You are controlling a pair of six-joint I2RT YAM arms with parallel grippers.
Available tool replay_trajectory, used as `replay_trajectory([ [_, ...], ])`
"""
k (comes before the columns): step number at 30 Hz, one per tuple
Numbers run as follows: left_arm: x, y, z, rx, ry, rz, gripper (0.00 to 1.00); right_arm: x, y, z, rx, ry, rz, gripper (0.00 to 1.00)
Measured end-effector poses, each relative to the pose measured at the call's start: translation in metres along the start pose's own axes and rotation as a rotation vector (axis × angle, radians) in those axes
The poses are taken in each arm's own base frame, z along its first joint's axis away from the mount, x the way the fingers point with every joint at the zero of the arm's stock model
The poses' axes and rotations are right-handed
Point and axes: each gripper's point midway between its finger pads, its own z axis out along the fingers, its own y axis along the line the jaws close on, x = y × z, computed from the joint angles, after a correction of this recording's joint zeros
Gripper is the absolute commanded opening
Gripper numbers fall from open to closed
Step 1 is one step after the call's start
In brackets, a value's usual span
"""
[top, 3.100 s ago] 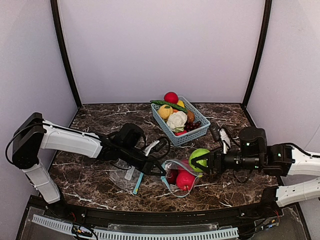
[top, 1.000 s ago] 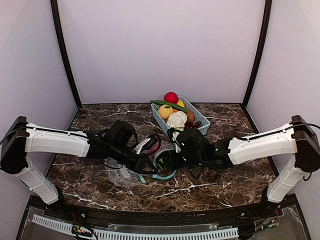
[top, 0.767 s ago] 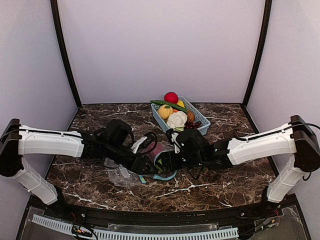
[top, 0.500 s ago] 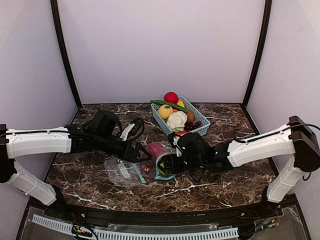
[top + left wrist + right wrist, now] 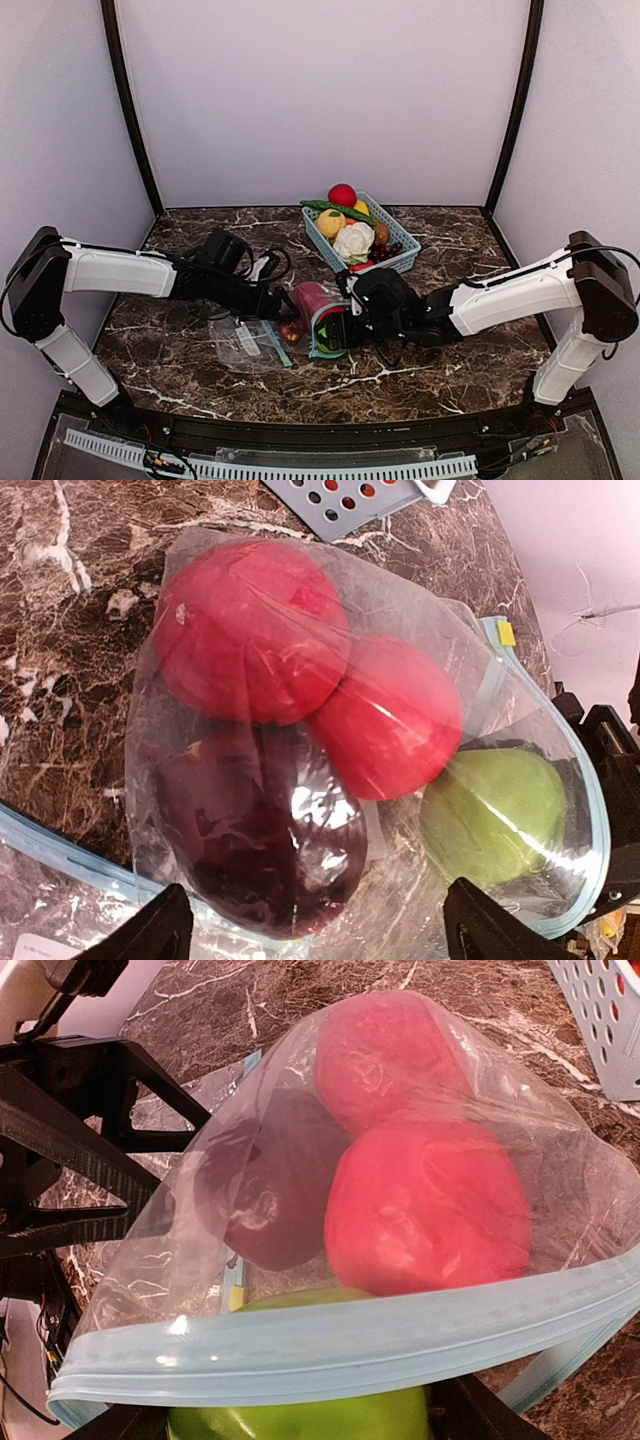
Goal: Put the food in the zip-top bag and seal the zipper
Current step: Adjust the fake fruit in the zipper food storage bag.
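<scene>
While the loading step is in hand, the zip-top bag (image 5: 330, 1345) lies on its side on the tabletop (image 5: 170, 340) between the two arms, near the light-blue basket (image 5: 395, 262), with its mouth toward the right arm. Through the clear wall show a red fruit (image 5: 250, 630), a second red fruit (image 5: 385, 715), a dark purple fruit (image 5: 265, 840) and, at the mouth, a green apple (image 5: 490, 815). The right jaws pinch that apple, which sits under the blue zipper band, seemingly just inside the opening. The left jaws stand spread at the bag's closed end, gripping nothing. Further food, among it a yellow fruit (image 5: 330, 222) and a red one (image 5: 342, 194), lies in the basket. On this showing, the next move calls for the right jaws to release the apple and draw back without dragging the bag. Sealing would then need both zipper strips pressed together along their whole length.
</scene>
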Motion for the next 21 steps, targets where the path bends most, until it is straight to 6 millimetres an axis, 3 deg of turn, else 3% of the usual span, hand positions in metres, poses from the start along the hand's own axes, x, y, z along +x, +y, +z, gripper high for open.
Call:
replay_trajectory([
  [4, 0.002, 0.003, 0.009, 0.013, 0.018, -0.008, 0.71, 0.001, 0.000, 0.004, -0.010, 0.005, 0.016, 0.58],
  [8, 0.009, 0.007, 0.016, 0.030, 0.040, -0.015, 0.63, 0.004, 0.001, 0.010, -0.024, 0.014, 0.032, 0.58],
  [12, 0.022, 0.010, 0.020, 0.050, 0.066, -0.032, 0.62, 0.007, 0.002, 0.018, -0.037, 0.028, 0.048, 0.58],
  [16, 0.027, 0.012, 0.021, 0.057, 0.071, -0.044, 0.62, 0.007, 0.003, 0.028, -0.040, 0.032, 0.055, 0.66],
  [21, 0.027, 0.014, 0.021, 0.045, 0.066, -0.040, 0.74, 0.007, 0.002, 0.031, -0.037, 0.031, 0.060, 0.79],
])
